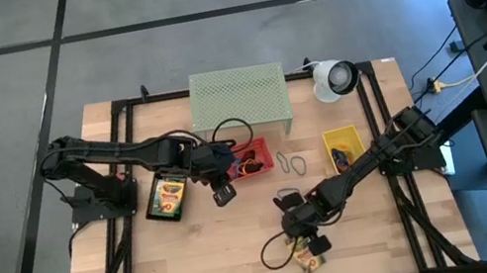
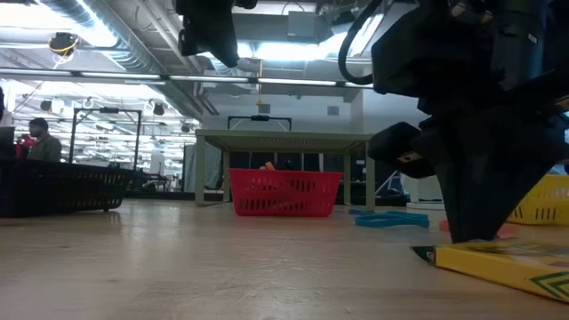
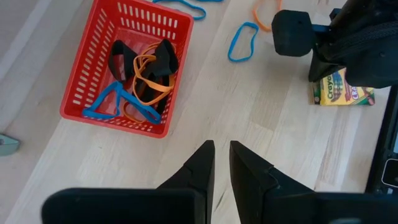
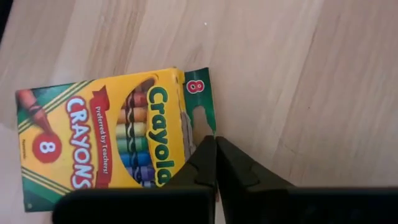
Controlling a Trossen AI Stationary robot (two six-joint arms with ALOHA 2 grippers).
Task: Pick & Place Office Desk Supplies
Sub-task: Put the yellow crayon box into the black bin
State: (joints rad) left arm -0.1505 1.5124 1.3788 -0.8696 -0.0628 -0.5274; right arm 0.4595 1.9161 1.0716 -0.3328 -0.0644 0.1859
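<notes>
You see the right hand (image 4: 216, 163) fully closed, pinching the thin flap of the crayon box (image 4: 102, 134) lying flat on the worktop (image 4: 298, 81), left hand (image 3: 221, 163) near-closed, empty, beside the red basket (image 3: 84, 68)

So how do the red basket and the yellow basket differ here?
The red basket sits mid-table in front of the green mesh stand; the yellow basket sits further toward the right arm's side. The red one holds blue and orange rubber bands with dark clips; the yellow one's contents are too small to name. Both are small slotted baskets standing upright on the table.
</notes>
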